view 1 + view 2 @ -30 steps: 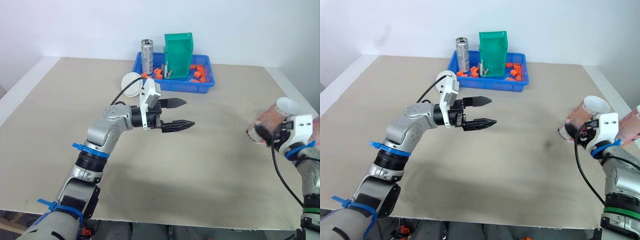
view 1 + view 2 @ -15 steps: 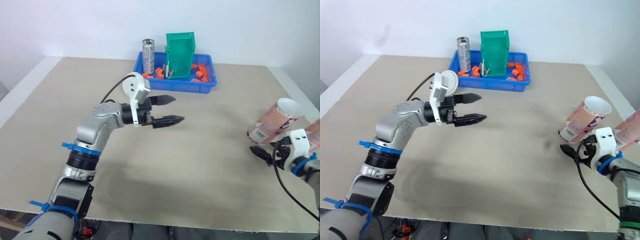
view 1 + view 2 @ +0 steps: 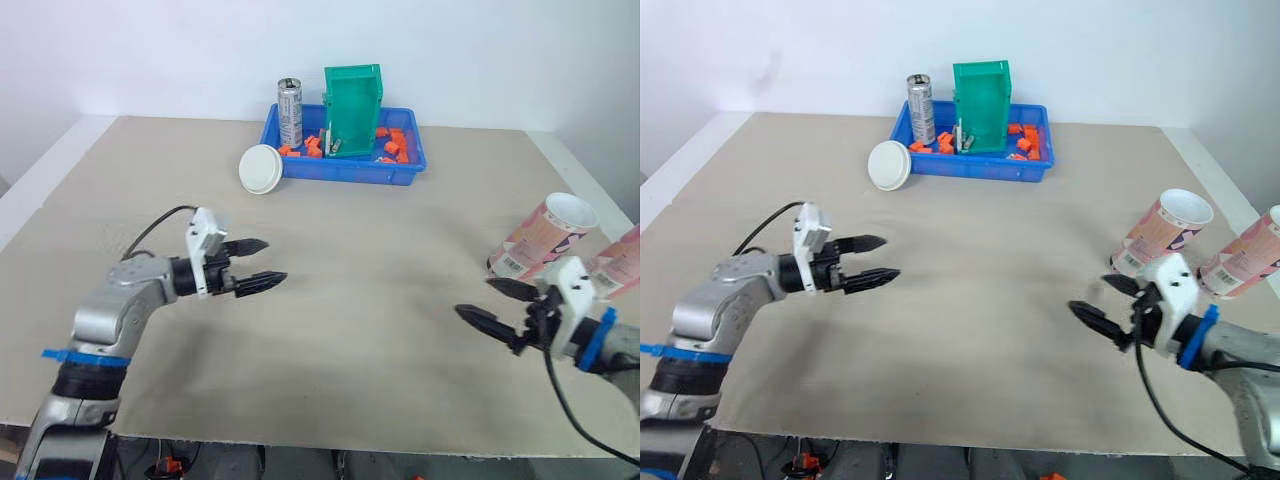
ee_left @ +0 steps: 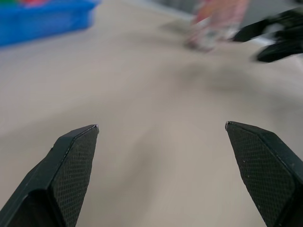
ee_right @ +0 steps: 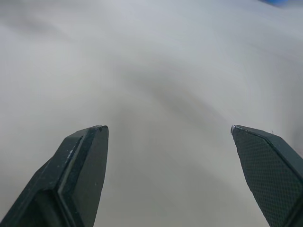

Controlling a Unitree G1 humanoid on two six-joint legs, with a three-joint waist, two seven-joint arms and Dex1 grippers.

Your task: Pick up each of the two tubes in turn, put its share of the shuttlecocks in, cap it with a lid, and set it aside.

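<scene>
Table (image 3: 350, 340) bearing a tray (image 3: 345, 172) at its far edge. One tube (image 3: 540, 240) and another tube (image 3: 1245, 255) lean at the right (mouths open). Left gripper (image 3: 275, 260) and right gripper (image 3: 474, 296) hover, fingers spread, empty. Lid (image 3: 259, 168) touches the tray.

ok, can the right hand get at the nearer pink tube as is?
Probably, but not straight off. The open right hand points away from the pink tube, which sits just behind its fingers, beside the wrist. Nothing lies between them, so backing off and turning should likely do it.
</scene>
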